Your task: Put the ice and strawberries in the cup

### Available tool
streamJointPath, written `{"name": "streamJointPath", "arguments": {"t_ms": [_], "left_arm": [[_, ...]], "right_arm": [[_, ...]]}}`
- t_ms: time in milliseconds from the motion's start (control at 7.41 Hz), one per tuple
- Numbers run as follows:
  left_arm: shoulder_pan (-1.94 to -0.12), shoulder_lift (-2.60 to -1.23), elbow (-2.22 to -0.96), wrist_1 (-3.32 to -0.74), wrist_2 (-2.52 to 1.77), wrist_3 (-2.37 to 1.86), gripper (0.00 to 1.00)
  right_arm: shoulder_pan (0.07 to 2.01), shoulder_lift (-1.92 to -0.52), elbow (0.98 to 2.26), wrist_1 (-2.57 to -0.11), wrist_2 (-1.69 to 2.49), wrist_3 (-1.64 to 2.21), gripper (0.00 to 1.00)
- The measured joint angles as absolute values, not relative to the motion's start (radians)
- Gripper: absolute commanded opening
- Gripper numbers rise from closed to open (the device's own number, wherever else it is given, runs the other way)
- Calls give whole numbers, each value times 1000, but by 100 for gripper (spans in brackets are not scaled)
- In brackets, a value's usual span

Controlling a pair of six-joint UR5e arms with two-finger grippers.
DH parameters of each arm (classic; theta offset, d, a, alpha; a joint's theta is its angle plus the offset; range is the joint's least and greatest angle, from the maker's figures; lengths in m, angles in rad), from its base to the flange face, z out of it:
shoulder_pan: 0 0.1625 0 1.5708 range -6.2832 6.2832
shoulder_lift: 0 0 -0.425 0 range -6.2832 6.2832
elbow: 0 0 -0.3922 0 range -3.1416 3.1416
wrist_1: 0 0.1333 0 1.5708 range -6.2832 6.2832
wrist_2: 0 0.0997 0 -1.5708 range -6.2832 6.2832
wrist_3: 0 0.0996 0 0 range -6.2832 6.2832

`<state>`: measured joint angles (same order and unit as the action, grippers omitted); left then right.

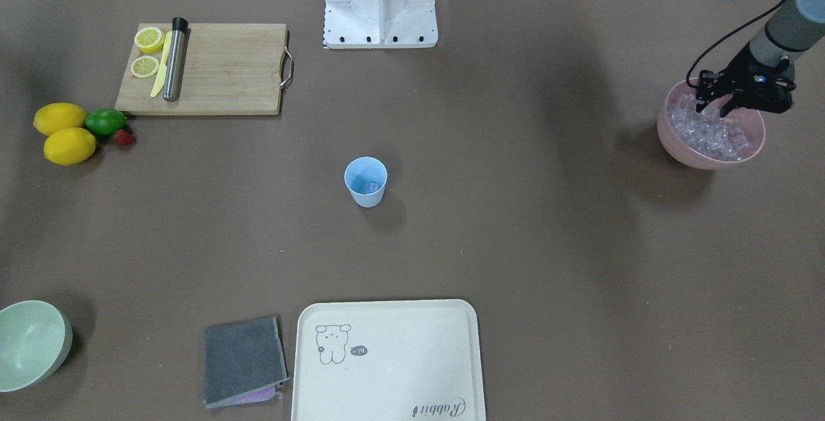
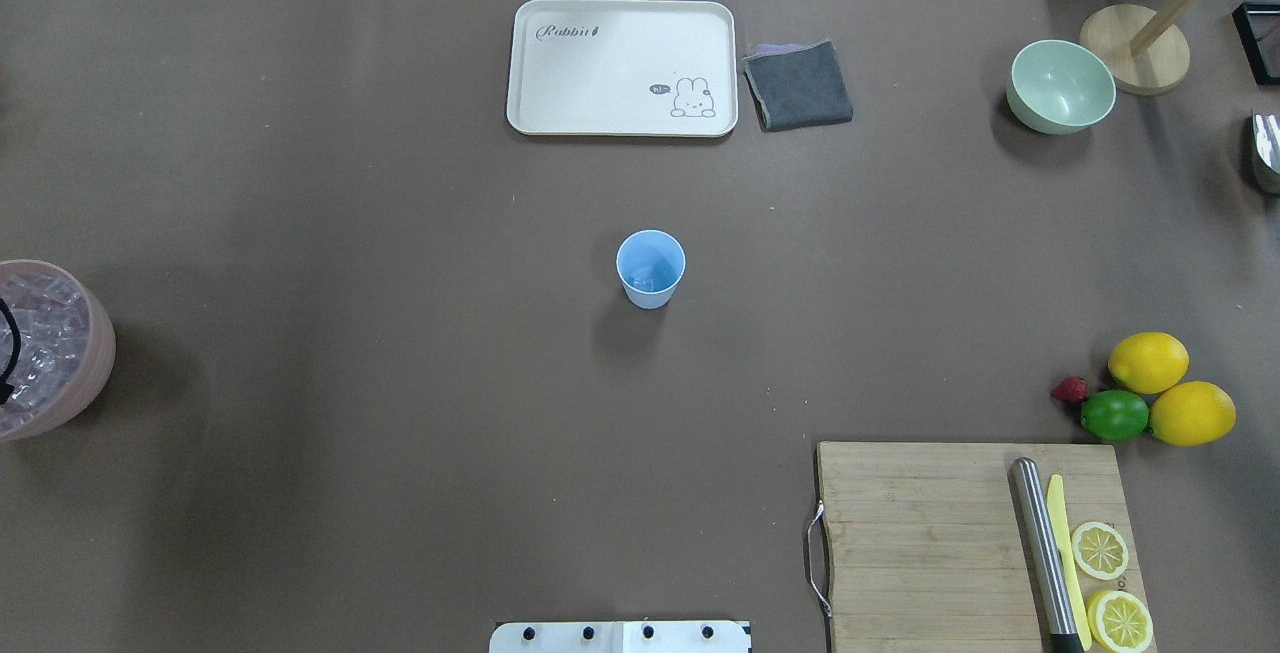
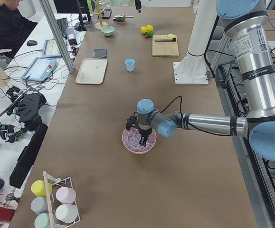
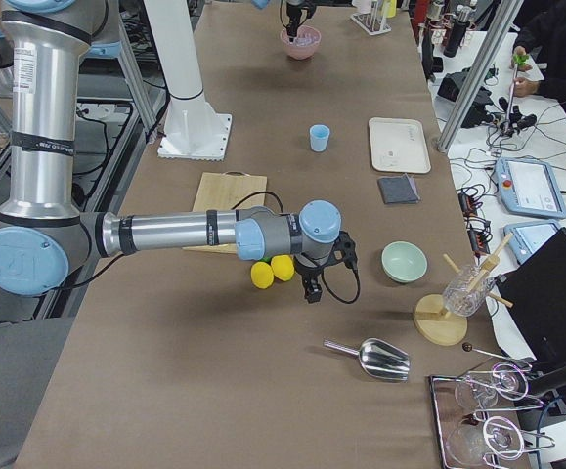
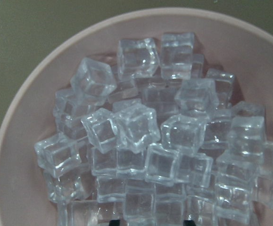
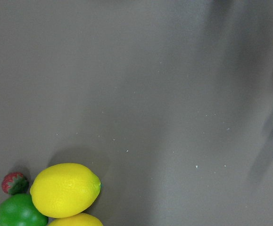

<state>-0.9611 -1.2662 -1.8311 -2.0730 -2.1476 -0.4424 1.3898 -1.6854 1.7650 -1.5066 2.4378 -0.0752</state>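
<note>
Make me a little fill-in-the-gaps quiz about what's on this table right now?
1. The left gripper hovers over the ice heaped in the ___ bowl.
2. The strawberry lies beside a lime and ___ whole lemons.
3. The cup standing mid-table is coloured light ___.

Missing words: pink; two; blue.

One cup, light blue; ice, clear, glassy; ice bowl, pink; strawberry, red, dark green top; lemons, yellow; lime, green; tray, cream, outline rabbit drawing; cloth, dark grey; second bowl, pale green; table, brown.
</note>
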Motion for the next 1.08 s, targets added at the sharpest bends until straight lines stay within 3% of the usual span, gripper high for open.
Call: {"name": "streamJointPath", "arguments": {"t_ms": [405, 1079], "left_arm": [[-959, -1270, -1823, -2072, -2148, -446, 0], [-977, -1276, -1849, -2053, -2206, -430, 0]], "right_arm": [[1391, -1693, 1774, -1509, 2439, -75, 100], [1391, -1699, 1787, -1512, 2445, -73, 100]]}}
